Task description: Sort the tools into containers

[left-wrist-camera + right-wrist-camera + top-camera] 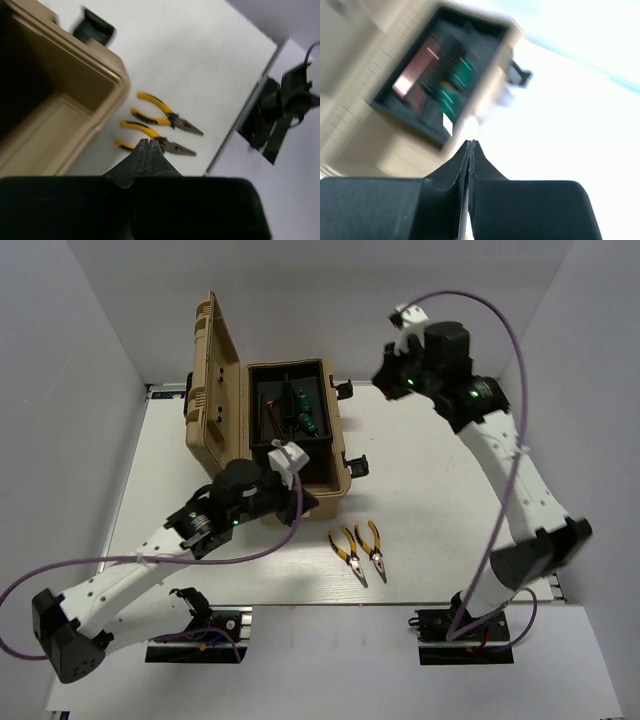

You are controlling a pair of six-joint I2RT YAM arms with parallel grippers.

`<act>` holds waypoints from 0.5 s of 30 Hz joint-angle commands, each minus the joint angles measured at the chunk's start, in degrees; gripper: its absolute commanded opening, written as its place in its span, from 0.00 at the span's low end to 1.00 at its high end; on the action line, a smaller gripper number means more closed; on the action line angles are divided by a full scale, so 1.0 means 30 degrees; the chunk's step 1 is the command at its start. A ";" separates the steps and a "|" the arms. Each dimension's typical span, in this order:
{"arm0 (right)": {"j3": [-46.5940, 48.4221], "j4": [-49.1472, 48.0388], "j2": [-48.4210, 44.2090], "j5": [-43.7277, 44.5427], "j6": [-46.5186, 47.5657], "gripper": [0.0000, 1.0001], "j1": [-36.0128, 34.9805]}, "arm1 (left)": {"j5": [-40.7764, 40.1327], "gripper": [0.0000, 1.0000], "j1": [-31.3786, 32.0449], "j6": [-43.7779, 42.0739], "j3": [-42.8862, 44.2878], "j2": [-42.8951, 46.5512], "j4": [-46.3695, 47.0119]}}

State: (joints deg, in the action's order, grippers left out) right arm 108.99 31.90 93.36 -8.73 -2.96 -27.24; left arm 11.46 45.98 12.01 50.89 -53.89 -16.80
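The toolbox [337, 430] stands open, its lid [215, 380] swung up on the far-left side so the black interior can be reached from above. Inside, toward the back, lies a green-handled tool [305, 410]; beside it is something reddish-brown [272, 420] that the blurred right wrist view does not let me identify.

The two pliers [160, 112] lie side by side on the table [430, 490] just off the toolbox's front-right corner, noses pointing away from it. They are not yet sorted.

The left gripper [145, 147] hangs just beside that front-right corner, aimed toward the pliers. Its fingers are pressed together with nothing between them, so it would have to spread them before it could take a handle.

The right gripper [470, 145] is raised high behind and to the right of the toolbox, looking down into it. It is likewise clamped on nothing, and it is moving fast.
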 commanded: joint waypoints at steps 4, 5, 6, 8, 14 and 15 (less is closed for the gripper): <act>-0.8679 0.6800 -0.3429 0.0398 0.1779 0.00 0.1171 | -0.0649 0.23 0.2747 0.1414 0.1197 -0.2630 -0.1342; -1.1487 0.6450 -0.4682 0.0101 0.1807 0.17 0.1200 | -0.1237 0.32 0.3128 0.1706 0.1199 -0.2923 -0.2011; -1.2704 0.5055 -0.5913 -0.0801 0.1750 0.32 0.1114 | -0.1881 0.45 0.3944 0.2405 0.1402 -0.3158 -0.2366; -1.6711 0.3643 -0.7874 -0.1539 0.1340 0.59 0.0996 | -0.3843 0.54 0.4710 0.3432 0.1114 -0.3510 -0.3097; -2.2053 -0.0574 -0.9586 -0.3797 -0.0621 0.76 0.0615 | -0.7947 0.58 0.7494 0.8851 -0.1723 -0.3277 -0.2809; -2.2439 -0.1049 -0.9761 -0.3711 -0.0914 0.76 0.0325 | -0.8735 0.58 0.7845 0.9380 -0.2049 -0.3277 -0.2113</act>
State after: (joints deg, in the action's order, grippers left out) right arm 43.44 39.92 67.11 -15.68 -2.31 -25.15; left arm -5.67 67.09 30.74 47.99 -64.75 -23.66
